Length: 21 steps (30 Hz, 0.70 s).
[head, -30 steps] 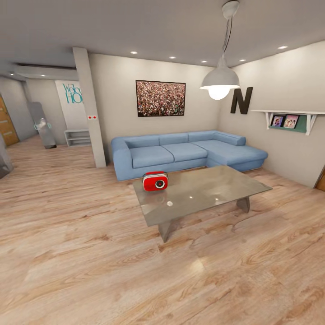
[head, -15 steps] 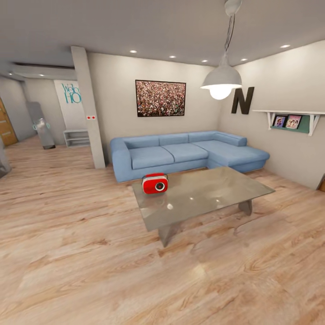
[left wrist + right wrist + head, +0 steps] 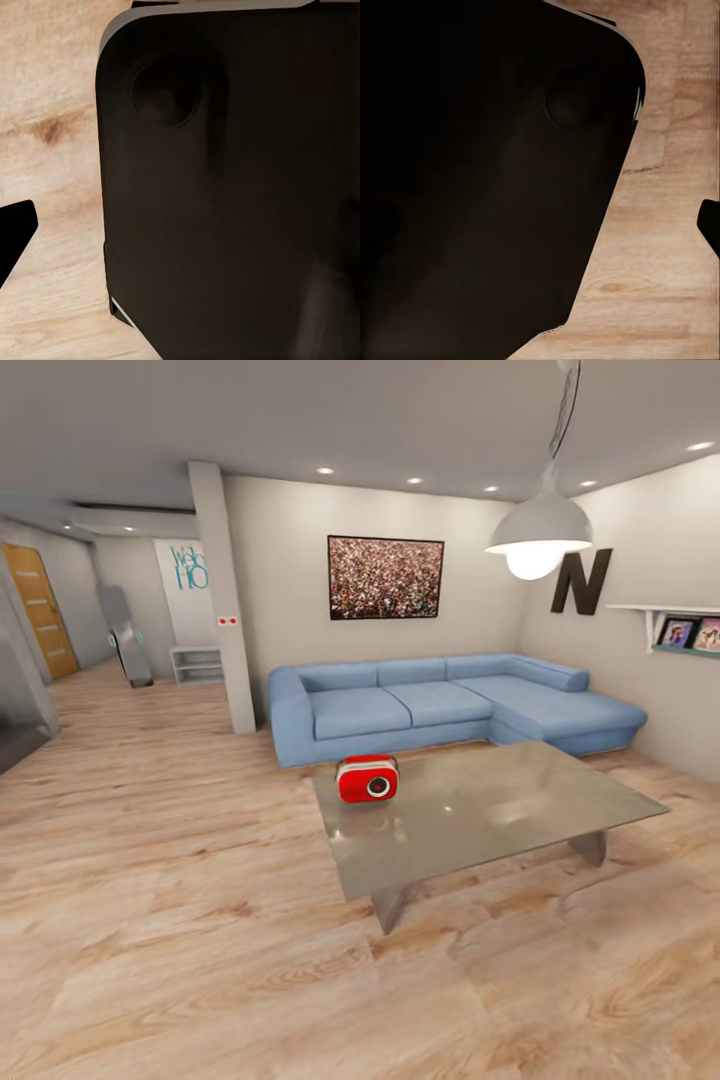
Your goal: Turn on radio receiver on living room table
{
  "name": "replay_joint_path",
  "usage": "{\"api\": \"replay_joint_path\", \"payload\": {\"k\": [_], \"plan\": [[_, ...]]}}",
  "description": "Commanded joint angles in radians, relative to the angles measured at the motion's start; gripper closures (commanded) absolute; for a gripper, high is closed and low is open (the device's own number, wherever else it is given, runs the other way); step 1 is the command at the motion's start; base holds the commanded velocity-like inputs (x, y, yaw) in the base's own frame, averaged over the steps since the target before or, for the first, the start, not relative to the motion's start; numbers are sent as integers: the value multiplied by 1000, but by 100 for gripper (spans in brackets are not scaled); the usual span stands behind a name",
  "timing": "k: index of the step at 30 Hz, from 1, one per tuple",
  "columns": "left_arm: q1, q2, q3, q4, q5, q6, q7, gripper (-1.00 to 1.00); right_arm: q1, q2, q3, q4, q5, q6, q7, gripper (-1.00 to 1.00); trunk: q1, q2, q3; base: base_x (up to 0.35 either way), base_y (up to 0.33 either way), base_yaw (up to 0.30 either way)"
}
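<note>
— Standing on the table (image 3: 520, 815), near its left far corner, the radio receiver (image 3: 367, 779) is logged just below the centre of the head frame. Red body, round white-ringed dial turned toward the camera, thin handle over the top. It is seen upright.

— Table noted as long, low, with a glossy grey top; ceiling lights are mirrored in it. What is recorded behind it?

— A blue sectional sofa (image 3: 450, 705) is set along the far wall, across the middle of the frame. A framed picture (image 3: 386, 578) is hung above it. A dark letter N (image 3: 581, 582) is mounted on the right wall, with a shelf (image 3: 680, 630) of photos at the right edge.

— And upper right?

— A white pendant lamp (image 3: 540, 535) is hung there, lit. A white pillar (image 3: 226, 600) is seen left of the sofa, a wooden door (image 3: 42, 610) at the far left. Light wood floor (image 3: 180, 920) is spread over the whole lower frame of the living room.

— Gripper state?

— Cannot be told for either. In the left wrist view a dark rounded panel (image 3: 232, 187) is pressed close to the lens, with planks at the left edge and a black tip at lower left. In the right wrist view a similar dark panel (image 3: 487, 180) is recorded, planks at the right side. No finger gap is resolved in either.
</note>
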<state>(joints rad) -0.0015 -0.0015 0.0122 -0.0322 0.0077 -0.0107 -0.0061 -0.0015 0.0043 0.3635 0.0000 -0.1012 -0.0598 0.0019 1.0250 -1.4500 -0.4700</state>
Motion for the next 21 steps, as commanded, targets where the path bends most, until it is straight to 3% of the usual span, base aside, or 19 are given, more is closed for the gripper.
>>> {"api": "replay_joint_path", "payload": {"k": [1, 21], "plan": [[0, 0, 0, 0, 0, 0, 0, -100, 0, 0, 0, 0, 0, 0, 0, -100, 0, 0, 0, 323, 0, 279], [0, 0, -1, 0, 0, 0, 0, -100, 0, 0, 0, 0, 0, 0, 0, -100, 0, 0, 0, 292, 0, 280]]}}
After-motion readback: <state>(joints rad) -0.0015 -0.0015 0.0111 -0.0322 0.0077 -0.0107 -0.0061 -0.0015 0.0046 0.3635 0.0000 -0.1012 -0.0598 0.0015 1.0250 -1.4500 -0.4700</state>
